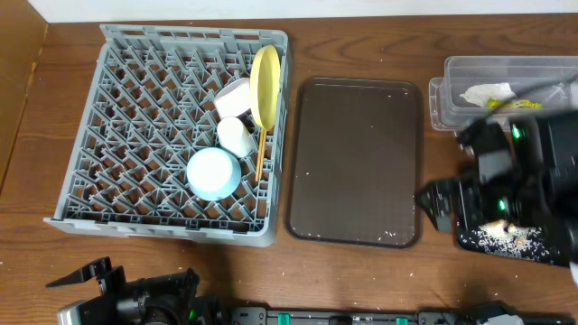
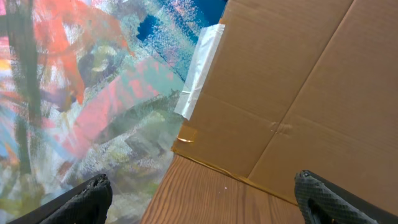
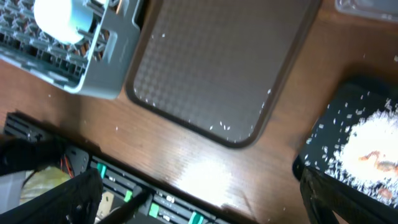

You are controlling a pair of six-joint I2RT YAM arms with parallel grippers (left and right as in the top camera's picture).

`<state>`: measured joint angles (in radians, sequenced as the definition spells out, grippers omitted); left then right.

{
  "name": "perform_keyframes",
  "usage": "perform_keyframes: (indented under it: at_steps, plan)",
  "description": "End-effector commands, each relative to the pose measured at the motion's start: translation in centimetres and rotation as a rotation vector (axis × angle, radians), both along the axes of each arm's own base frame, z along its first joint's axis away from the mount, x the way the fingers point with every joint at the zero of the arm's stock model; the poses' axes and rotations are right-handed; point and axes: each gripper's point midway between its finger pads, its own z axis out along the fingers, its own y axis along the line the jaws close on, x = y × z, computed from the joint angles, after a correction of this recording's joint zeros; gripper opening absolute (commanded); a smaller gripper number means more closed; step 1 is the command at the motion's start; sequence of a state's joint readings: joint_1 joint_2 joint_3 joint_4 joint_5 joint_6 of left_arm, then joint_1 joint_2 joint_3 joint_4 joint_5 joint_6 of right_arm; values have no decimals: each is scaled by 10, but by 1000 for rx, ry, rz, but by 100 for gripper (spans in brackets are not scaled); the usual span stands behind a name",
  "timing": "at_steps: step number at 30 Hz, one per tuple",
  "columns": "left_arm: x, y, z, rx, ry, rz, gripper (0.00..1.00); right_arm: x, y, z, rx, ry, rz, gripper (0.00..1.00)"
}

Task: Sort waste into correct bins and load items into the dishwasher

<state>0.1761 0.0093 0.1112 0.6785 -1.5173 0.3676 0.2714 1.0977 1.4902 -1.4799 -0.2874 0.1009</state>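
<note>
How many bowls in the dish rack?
2, both in the rack: pale bowl beside the yellow plate, light blue bowl nearer the front edge. None seems hidden.

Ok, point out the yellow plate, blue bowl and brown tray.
yellow plate (image 1: 265, 86), overhead view, middle of its face
blue bowl (image 1: 214, 173), overhead view, its centre
brown tray (image 1: 357, 153), overhead view, bare middle

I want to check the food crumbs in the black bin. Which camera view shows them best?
The right wrist view: the crumbs lie uncovered in the black bin. Overhead, the right arm hides most of them. The left wrist view shows none.
</note>
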Motion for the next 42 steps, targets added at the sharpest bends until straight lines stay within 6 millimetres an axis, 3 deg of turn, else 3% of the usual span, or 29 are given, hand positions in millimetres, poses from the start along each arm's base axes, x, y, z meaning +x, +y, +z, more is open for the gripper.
perform_keyframes:
  at_steps: [1,7,25,30,35,42]
  plan:
    - [-10,-2,-1,-29,-26,41,95,-15,-4,-12,-7,5,2,99]
    - [-10,-2,-1,-29,-26,41,95,-27,-8,-28,-20,44,3,99]
    - [-10,-2,-1,-29,-26,41,95,-26,-11,-33,-45,51,5,99]
    - [-10,-2,-1,-29,-27,41,95,-2,-6,-33,-33,-151,80,99]
    - [-10,-2,-1,-29,-26,41,95,7,9,-49,53,-381,182,99]
    - [-10,-2,-1,-29,-26,41,95,9,-4,-77,69,-659,144,99]
